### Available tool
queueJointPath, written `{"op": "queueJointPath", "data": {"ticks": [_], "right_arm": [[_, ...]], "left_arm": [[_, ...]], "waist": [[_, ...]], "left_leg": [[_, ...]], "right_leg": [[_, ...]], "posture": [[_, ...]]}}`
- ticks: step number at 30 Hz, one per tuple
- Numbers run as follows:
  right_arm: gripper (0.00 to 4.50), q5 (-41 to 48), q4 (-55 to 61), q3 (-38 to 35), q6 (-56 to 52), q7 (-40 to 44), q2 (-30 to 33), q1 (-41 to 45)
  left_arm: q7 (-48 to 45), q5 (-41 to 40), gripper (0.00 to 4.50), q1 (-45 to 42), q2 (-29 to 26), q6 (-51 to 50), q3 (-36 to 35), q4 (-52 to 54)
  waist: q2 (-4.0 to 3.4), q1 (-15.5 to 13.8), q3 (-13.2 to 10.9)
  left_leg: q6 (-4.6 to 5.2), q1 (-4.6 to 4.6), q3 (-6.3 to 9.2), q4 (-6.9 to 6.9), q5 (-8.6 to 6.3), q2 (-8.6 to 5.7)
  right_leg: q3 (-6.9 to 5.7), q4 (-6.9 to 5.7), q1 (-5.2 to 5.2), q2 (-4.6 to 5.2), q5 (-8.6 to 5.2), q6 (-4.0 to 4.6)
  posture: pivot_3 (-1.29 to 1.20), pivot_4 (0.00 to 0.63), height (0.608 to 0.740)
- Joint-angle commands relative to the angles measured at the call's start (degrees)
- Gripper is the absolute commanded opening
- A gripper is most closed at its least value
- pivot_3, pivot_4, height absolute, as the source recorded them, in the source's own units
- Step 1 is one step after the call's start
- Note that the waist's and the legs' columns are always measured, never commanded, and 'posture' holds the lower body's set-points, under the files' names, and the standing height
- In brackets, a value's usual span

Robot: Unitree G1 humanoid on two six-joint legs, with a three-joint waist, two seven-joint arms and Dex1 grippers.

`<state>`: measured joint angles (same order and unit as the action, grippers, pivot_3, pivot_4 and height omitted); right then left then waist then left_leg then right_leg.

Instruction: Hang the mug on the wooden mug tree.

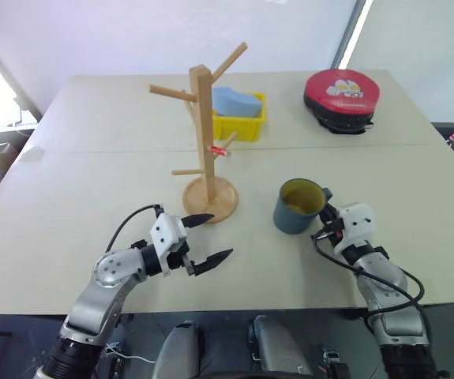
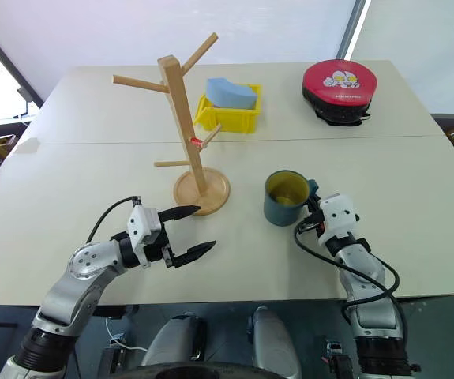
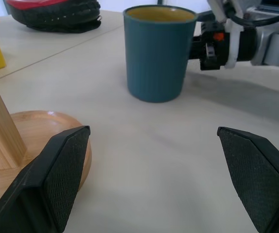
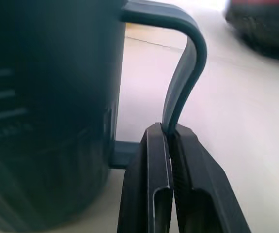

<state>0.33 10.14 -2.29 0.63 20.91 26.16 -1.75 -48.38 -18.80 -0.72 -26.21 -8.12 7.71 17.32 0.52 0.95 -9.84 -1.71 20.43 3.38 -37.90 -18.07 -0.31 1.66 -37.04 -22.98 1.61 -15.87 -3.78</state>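
The dusty-blue mug with a yellow-green inside stands upright on the table, to the right of the wooden mug tree. My right gripper is shut on the mug's loop handle, its fingers pinching the handle's lower part from the mug's right side. Near the tree's round base, my left gripper is open and holds nothing. It points level toward the mug, a little way short of it.
Behind the tree sits a yellow bin with a blue block in it. A red round appliance lies at the back right. A seam runs across the table between the front and back halves.
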Motion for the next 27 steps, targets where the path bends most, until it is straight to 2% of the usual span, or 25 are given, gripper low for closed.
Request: {"op": "queueJointPath", "data": {"ticks": [1,3,8,14,21,27], "right_arm": [[0.05,-9.0,9.7,6.8,5.0,7.8,7.7,1.9],[0.05,-8.7,14.0,7.8,1.6,10.4,9.8,5.2],[0.05,-8.2,20.6,9.3,-9.4,13.4,9.0,16.5],[0.05,-9.1,21.8,12.0,-20.2,15.3,7.1,27.5],[0.05,-9.8,21.9,14.2,-24.7,16.3,6.4,33.6],[0.05,-10.0,23.3,15.2,-27.2,17.5,6.8,34.7]], "left_arm": [[0.0,-0.4,4.5,0.9,-1.3,1.8,-3.1,-1.2],[0.3,-1.4,4.5,1.1,-1.1,1.9,-4.7,-2.1],[0.8,-3.6,4.5,0.7,-1.2,1.6,-8.8,-3.0],[0.7,-6.6,4.5,-0.5,-1.9,0.7,-13.5,-3.7],[-0.3,-9.1,4.5,-1.9,-4.3,-0.8,-17.2,-4.5],[0.9,-12.5,4.5,-3.8,-3.4,-2.9,-18.4,-3.4]], "waist": [[0.0,0.1,0.0],[0.05,0.1,0.0],[0.1,-0.3,0.0],[0.11,-0.4,0.0],[0.11,-0.3,0.0],[0.11,-0.3,0.0]], "left_leg": [[0.0,-0.02,0.02,0.0,0.0,0.03],[0.0,-0.04,0.02,0.0,0.0,0.07],[0.0,0.0,0.11,-0.11,0.01,0.06],[0.0,0.07,0.15,-0.09,0.0,0.02],[0.0,0.17,0.14,-0.06,0.0,-0.01],[0.0,0.19,0.13,-0.06,0.0,-0.02]], "right_leg": [[-0.01,0.0,0.01,-0.04,0.0,0.0],[-0.03,-0.01,0.01,-0.1,-0.01,0.0],[-0.1,-0.03,0.05,-0.07,0.0,0.0],[-0.15,0.03,0.02,0.06,0.0,0.0],[-0.14,0.03,-0.1,0.13,0.0,0.01],[-0.14,0.04,-0.1,0.16,0.01,0.01]], "posture": [[0.0,0.15,0.74],[0.0,0.15,0.74],[0.0,0.15,0.74],[0.0,0.15,0.74],[0.0,0.15,0.74],[0.0,0.15,0.74]]}}
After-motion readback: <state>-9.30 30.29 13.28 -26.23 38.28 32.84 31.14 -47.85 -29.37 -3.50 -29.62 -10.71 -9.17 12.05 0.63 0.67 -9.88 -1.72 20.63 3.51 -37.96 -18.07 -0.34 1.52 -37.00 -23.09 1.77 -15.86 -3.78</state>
